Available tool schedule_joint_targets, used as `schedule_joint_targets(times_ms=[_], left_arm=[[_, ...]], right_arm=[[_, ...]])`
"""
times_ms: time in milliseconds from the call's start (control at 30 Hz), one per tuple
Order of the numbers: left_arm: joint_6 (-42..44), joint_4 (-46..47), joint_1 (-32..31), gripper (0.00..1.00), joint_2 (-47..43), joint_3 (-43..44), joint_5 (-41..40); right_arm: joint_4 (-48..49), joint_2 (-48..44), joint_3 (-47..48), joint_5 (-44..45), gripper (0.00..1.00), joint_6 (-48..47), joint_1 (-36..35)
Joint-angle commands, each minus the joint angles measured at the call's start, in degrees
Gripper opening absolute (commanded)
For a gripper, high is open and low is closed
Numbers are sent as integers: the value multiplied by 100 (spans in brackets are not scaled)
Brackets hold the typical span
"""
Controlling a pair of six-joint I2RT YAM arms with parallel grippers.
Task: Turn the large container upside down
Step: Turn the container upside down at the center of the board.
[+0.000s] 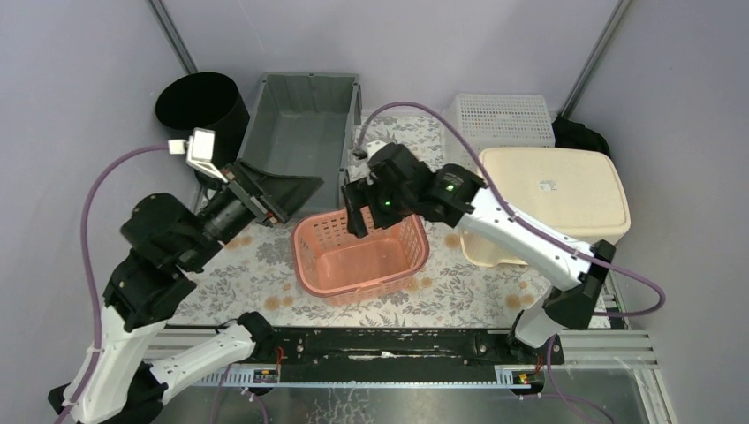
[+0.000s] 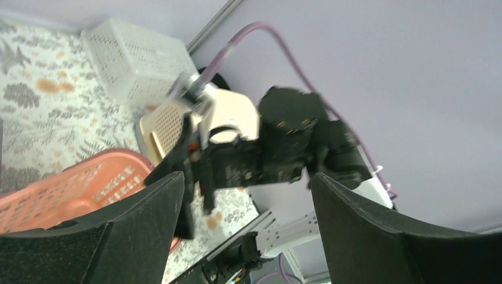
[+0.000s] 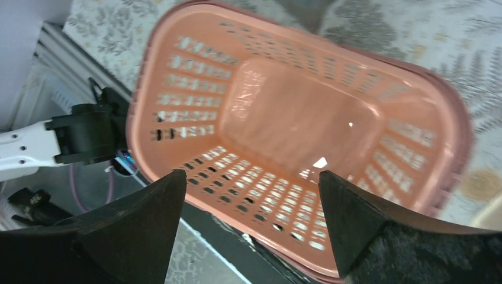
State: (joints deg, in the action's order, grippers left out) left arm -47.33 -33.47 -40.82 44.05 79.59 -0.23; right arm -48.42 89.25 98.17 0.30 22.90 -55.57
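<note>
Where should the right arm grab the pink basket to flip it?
Grip the pink basket by its far rim, from above, the right gripper with its fingers straddling the wall: one inside, one outside. It sits upright and open, its thin lipped rim exposed; the body looks too wide to span.

Plain lilac-grey walls fill the left, top and right of the frame, with metal poles slanting in both upper corners. A floral cloth covers the table, and an aluminium rail runs along the bottom.
</note>
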Motion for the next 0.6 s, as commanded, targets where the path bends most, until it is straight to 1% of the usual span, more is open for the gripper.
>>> schedule_joint_targets(times_ms=[0, 300, 567], left_arm=[[290, -4, 30, 86, -56, 436, -130], [251, 186, -51, 86, -706, 480, -109], [253, 13, -462, 86, -1046, 541, -483]], right_arm=[[246, 535, 538, -86, 88, 434, -575], [599, 1450, 1045, -127, 80, 1040, -1136], [162, 2534, 2221, 186, 80, 1199, -1552]])
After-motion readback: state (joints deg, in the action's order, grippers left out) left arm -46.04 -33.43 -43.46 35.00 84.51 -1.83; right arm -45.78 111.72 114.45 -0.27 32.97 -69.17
